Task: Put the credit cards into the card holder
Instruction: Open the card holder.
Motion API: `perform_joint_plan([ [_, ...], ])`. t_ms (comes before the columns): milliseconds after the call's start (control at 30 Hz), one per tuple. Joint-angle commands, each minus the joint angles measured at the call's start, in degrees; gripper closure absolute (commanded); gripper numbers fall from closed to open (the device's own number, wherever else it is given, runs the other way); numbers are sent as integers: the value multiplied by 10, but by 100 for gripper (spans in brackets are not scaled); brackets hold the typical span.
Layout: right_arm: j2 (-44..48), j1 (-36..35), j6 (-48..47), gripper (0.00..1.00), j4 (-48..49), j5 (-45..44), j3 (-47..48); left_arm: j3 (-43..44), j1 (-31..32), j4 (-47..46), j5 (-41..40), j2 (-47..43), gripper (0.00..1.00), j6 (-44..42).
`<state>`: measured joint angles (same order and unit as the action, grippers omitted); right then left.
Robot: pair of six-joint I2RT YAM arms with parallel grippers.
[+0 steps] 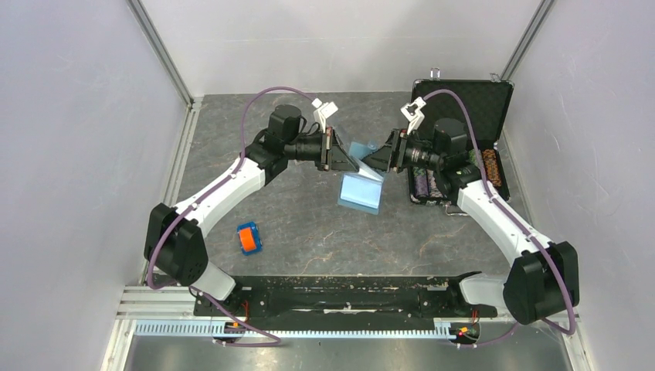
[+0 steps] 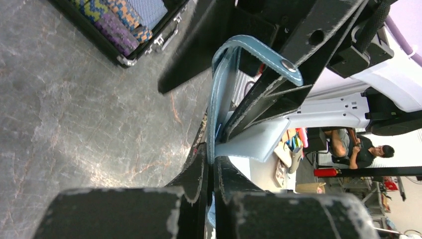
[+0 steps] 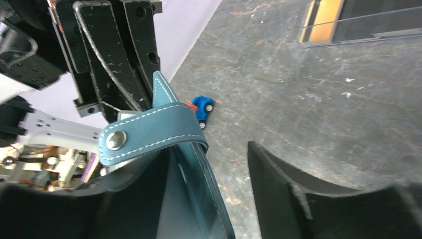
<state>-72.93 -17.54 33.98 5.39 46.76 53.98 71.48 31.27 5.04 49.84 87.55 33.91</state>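
Left pincer (image 2: 211, 169) clamped tight on card holder (image 2: 221, 94) edge, above tabletop (image 1: 309, 232) (probably to hang it open for cards). Right pincer (image 3: 209, 157) jaws parted, gripping nothing.

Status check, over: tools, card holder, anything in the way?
Left tool shut on card holder, lifted off table. Right tool open around its edge. Orange-blue toy car well aside.

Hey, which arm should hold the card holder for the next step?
Left: the left fingers are shut on the edge of the card holder; the right fingers stand apart, leaving that arm free.
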Motion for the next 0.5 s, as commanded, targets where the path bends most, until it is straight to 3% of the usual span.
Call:
perform_joint_plan([
  [0,9,12,-68,30,-50,-1,12,3,1,61,-6,1,98,-22],
  [200,11,16,-162,9,-135,6,28,5,1,178,-22,3,98,-77],
  [467,1,5,-204,5,-135,89,3,17,5,246,-2,17,98,-111],
])
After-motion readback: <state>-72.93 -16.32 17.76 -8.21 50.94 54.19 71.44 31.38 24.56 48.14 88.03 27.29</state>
